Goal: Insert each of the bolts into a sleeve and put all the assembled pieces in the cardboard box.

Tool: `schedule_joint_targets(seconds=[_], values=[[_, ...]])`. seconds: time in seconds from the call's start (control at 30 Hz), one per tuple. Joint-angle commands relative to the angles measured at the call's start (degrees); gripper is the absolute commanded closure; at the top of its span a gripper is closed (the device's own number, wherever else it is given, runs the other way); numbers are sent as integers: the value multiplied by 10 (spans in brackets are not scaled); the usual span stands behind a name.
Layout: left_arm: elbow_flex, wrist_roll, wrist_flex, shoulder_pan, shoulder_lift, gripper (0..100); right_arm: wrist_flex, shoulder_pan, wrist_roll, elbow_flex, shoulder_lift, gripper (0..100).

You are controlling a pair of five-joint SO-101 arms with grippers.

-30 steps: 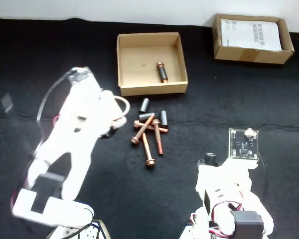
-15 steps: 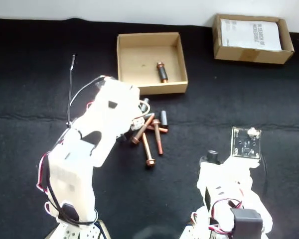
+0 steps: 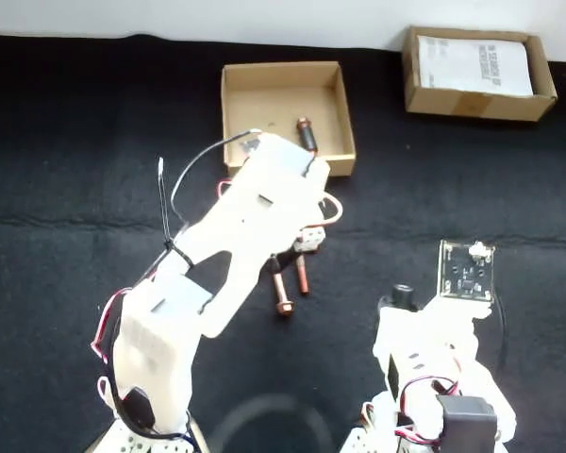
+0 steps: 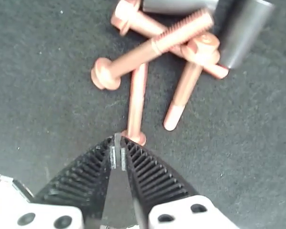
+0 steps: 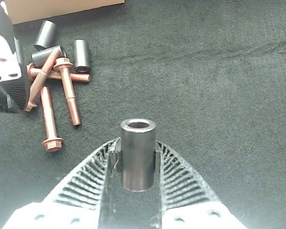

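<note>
On black cloth [image 3: 57, 142] below a white wall [image 3: 264, 17], the right gripper [image 5: 138, 160] clamps a sleeve [image 5: 138, 155] upright between its fingers, while the left gripper [image 4: 117, 160] is closed and empty.

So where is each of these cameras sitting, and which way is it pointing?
High view: fixed above the table, looking down on the left arm, right arm, box and bolts.
Left wrist view: on the left arm, looking past the shut left end effector at the bolts.
Right wrist view: on the right arm, looking past the right end effector, shut on a sleeve, across the table.
Shared: all three show the bolts; the right wrist view also catches the left end effector.
</note>
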Motion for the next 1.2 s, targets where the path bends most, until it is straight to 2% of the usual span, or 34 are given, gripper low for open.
schedule_joint_targets(seconds=[0.0, 0.27, 0.4, 0.53, 0.7, 0.83, 0.97, 1.17], values=[[5, 4, -27, 0, 16, 990, -9, 6, 0, -2, -6, 992], [30, 4, -125, -58, 143, 990, -9, 6, 0, -3, -6, 992], [-7, 4, -124, -92, 150, 990, -9, 6, 0, -3, -6, 992], [-69, 4, -138, -153, 155, 990, -9, 6, 0, -4, -6, 992], [-109, 4, -238, -245, 155, 990, -9, 5, 0, -5, -6, 992], [-109, 3, -305, -291, 154, 990, -9, 3, 0, -4, -6, 992], [-109, 1, -289, -296, 148, 990, -9, 3, 0, -3, -6, 992], [-145, -11, -120, -262, 114, 988, -10, 3, 0, -3, -5, 992]])
